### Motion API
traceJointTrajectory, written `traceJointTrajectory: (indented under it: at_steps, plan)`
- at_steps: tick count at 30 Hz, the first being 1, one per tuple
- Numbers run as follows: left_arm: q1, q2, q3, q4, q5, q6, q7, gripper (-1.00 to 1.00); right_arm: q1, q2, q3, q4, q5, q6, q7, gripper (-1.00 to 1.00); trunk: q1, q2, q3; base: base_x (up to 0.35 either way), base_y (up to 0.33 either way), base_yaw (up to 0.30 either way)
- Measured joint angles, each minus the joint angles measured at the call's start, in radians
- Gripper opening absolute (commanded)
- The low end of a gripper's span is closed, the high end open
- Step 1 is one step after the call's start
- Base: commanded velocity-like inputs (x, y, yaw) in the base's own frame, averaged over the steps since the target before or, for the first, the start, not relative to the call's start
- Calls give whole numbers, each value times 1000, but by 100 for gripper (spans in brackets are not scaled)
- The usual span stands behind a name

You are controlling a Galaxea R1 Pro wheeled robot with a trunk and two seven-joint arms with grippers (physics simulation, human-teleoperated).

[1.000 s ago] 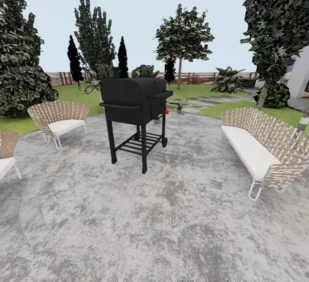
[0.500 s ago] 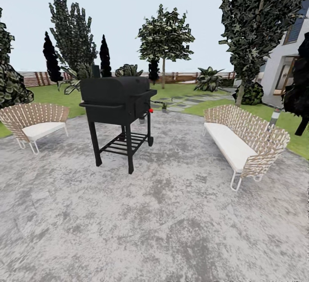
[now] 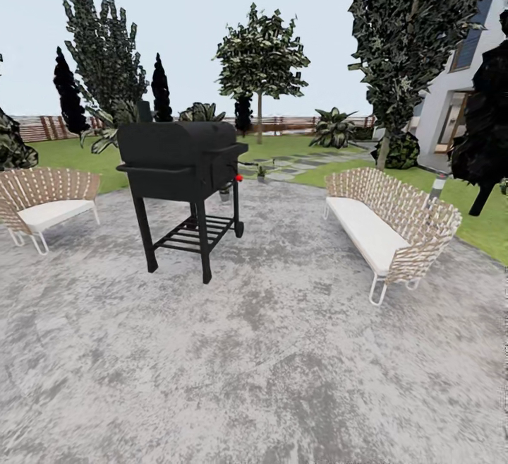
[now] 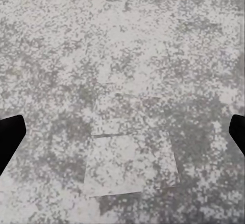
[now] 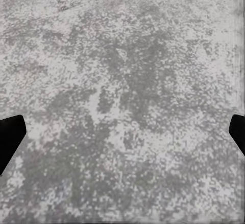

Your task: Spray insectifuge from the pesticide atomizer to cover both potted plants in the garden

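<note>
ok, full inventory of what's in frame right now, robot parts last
Grill: 1, black, on the patio left of centre, on legs with a lower shelf.
Wicker sofa: 1, tan weave with white cushion, right side of the patio.
Wicker chair: 1, same weave and cushion, left edge.
Patio: grey speckled paving, whole foreground.
Small potted plants: 2, green, tiny, one by the stepping stones past the grill, one partly hidden behind the grill.
Fence: brown slats, along the far lawn.
Trees and bushes: several, dark green, around the lawn.
House: pale grey wall, far right.
Left gripper: black fingertips wide apart above paving.
Right gripper: same, empty.
</note>
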Motion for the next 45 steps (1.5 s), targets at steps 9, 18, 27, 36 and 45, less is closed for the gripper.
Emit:
traceJointTrajectory:
  at_steps: [9,18,27,36,45]
  plan:
    - [0,0,6,0,-1,0,0,100,0,-1,-2,0,0,0,0,100,35,-63,-39,0,0,-180]
    - [0,0,6,0,-1,0,0,100,0,-2,-2,0,1,-1,0,100,69,-126,-80,0,0,-23]
    - [0,0,6,1,0,0,0,100,0,-2,-4,-10,-3,-3,-1,100,104,-189,-111,0,0,0]
    - [0,3,8,-2,9,0,1,100,0,-2,-8,-12,-4,-14,-1,100,138,-252,-139,0,0,0]
    - [0,8,7,0,30,0,0,100,0,-2,-1,-6,0,-14,6,100,169,-308,-164,0,0,-1]
